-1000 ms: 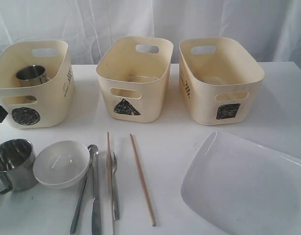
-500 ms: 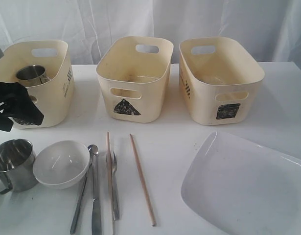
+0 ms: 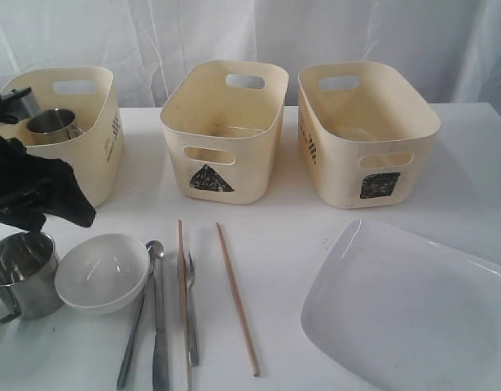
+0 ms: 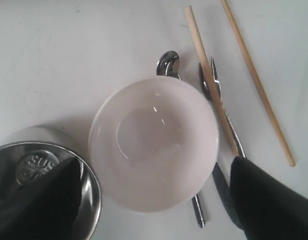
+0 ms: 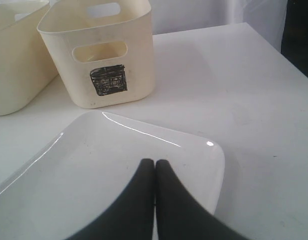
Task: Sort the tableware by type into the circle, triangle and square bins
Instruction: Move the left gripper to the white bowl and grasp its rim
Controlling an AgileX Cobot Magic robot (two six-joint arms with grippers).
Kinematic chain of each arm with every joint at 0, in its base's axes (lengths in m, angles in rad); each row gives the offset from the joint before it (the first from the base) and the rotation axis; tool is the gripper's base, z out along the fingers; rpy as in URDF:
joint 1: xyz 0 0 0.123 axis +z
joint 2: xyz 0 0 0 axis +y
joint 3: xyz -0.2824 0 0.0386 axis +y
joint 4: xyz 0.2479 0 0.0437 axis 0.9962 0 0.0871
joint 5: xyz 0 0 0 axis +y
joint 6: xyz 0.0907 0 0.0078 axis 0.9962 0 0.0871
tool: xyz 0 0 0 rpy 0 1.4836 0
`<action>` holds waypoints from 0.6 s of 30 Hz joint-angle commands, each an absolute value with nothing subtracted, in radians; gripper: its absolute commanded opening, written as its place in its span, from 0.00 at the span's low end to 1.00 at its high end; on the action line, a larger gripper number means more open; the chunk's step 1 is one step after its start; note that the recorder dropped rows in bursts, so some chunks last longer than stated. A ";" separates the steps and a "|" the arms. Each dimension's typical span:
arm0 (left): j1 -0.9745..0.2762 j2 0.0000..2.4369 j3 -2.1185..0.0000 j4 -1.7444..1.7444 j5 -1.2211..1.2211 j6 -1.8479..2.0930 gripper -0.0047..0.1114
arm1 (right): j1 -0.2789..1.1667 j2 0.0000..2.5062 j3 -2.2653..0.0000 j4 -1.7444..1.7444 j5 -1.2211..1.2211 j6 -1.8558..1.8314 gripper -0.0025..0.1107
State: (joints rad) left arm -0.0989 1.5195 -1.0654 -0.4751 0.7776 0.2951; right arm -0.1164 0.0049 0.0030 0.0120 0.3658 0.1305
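My left gripper hangs open in front of the circle bin, over a steel mug and the white bowl. In the left wrist view its fingers straddle the bowl, one over the mug. A second mug stands in the circle bin. Spoon, knife, fork and two chopsticks lie right of the bowl. My right gripper is shut and empty above the white plate.
The triangle bin and square bin stand at the back with nothing visible inside. The plate fills the front right corner. A white curtain hangs behind the table. The circle mark is hidden behind my left arm.
My left arm has come in from the left edge, moving right and forward across the front of the circle bin to above the mug and bowl. Nothing on the table moved.
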 commanded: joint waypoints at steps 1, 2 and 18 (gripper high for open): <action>-0.130 1.556 -1.056 -0.383 0.757 0.220 0.74 | -0.111 0.000 0.000 0.008 0.351 0.135 0.02; -0.130 1.561 -1.056 -0.372 0.752 0.202 0.73 | -0.111 0.000 0.000 0.008 0.351 0.135 0.02; -0.130 1.615 -1.026 -0.337 0.690 0.156 0.71 | -0.111 0.000 0.000 0.008 0.351 0.135 0.02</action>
